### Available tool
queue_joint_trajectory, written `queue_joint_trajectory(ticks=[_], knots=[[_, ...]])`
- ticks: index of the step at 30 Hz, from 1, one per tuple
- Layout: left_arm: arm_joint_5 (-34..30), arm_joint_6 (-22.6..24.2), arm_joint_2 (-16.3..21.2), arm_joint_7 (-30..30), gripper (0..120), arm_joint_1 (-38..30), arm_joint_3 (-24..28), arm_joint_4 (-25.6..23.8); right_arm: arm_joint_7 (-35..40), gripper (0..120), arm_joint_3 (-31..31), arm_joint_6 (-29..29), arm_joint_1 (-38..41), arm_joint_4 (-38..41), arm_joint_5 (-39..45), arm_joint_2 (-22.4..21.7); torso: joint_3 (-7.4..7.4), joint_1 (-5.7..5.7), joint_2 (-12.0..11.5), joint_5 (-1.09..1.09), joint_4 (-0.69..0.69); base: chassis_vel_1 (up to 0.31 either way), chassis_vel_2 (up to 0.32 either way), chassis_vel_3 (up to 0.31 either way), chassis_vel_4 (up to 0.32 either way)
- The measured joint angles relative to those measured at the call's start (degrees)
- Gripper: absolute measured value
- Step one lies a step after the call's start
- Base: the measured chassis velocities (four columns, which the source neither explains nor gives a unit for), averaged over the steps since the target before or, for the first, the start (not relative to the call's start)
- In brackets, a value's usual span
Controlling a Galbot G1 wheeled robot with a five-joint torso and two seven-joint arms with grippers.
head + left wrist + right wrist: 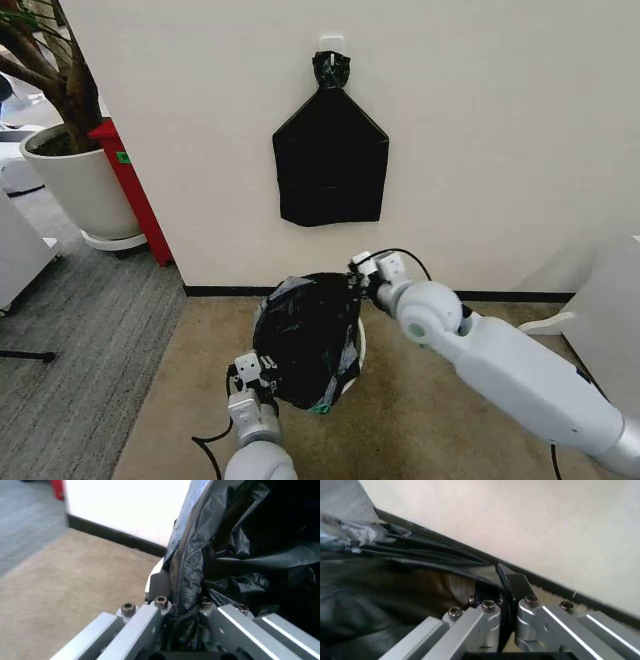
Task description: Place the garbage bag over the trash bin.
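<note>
While the trash bin [358, 345] stands on tan carpet [200, 380], both grippers' fingers pinch the garbage bag [305, 335].

Head view: high, facing forward and down at the wall [500, 120] and floor, garbage bag [305, 335] mid-frame, moderately near. Both wrist views: very close, sighting along their own jaws at bag folds [240, 555] [395, 592]; baseboard [115, 536] [555, 587] shared.

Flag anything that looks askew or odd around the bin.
The garbage bag hangs open in the trash bin, part of the rim still bare. Left gripper and right gripper pinch opposite edges.
</note>
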Motion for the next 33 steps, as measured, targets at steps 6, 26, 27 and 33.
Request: queue_joint_trajectory(ticks=[6,26,27,33], knots=[[-15.84,3.94,2.97,4.39,0,-2.10,-1.05,-6.67,-4.14,0,8.17,1.39,-8.09,1.10,0.96,-3.73,0.00,0.00,0.00,0.02,-0.02,0.000,0.000,0.000,0.000],[-20.01,3.69,-0.83,-5.43,0,-7.12,-1.38,-2.66,-4.62,0,8.33,3.07,-6.96,1.99,-2.40,-2.62,0.01,0.00,0.00,0.01,0.00,0.000,0.000,0.000,0.000],[-20.33,3.50,-1.38,-5.83,0,-7.64,-1.58,-2.48,-3.99,0,9.04,3.13,-7.28,2.00,-1.81,-2.10,0.00,0.00,0.00,0.01,0.00,0.000,0.000,0.000,0.000],[-22.01,3.27,-2.48,-7.07,0,-8.95,-2.18,-2.14,-3.77,0,11.87,3.34,-10.28,2.05,-1.62,-0.98,0.00,0.00,0.00,0.01,0.00,0.000,0.000,0.000,0.000]])
